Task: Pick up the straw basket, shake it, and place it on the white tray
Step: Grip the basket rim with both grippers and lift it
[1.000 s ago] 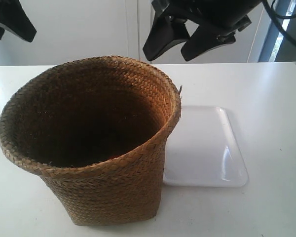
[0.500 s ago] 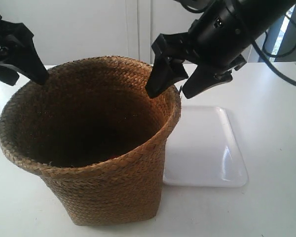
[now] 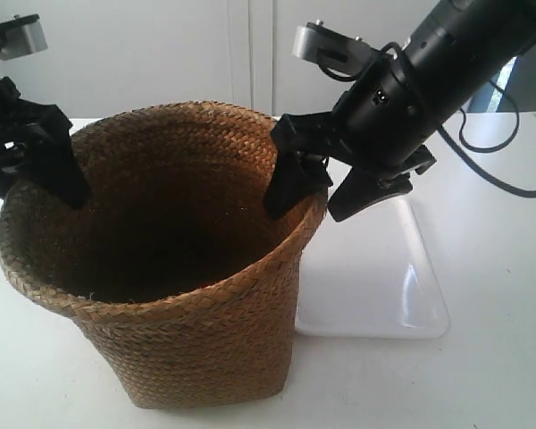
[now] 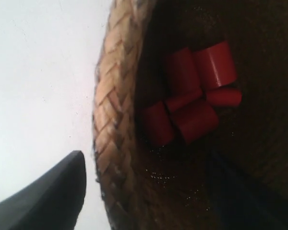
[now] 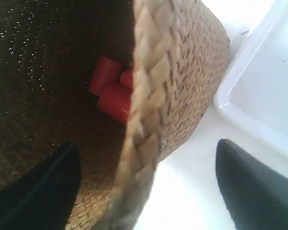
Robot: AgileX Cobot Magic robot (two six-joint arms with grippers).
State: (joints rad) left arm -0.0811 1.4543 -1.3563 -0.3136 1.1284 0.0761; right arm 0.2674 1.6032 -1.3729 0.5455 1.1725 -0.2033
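The straw basket (image 3: pixel 188 331) stands upright on the white table, its side against the white tray (image 3: pixel 375 277) lying flat beside it. My right gripper (image 3: pixel 304 211) is the arm at the exterior view's right. It is open and straddles the rim on the tray side, one finger inside and one outside. In the right wrist view the braided rim (image 5: pixel 146 105) runs between the open fingers (image 5: pixel 252 191), with the tray (image 5: pixel 269 81) beyond. My left gripper (image 3: pixel 31 183) is open astride the opposite rim (image 4: pixel 110 120).
Several red cylinders (image 4: pixel 194 93) lie on the basket's dark bottom, also visible in the right wrist view (image 5: pixel 110 93). White table (image 3: pixel 491 384) surrounds basket and tray. A white wall or cabinet stands behind. Cables hang from the right arm.
Both arms have come down from above the basket. Their open grippers now straddle opposite sides of the rim. Basket and tray have not moved.
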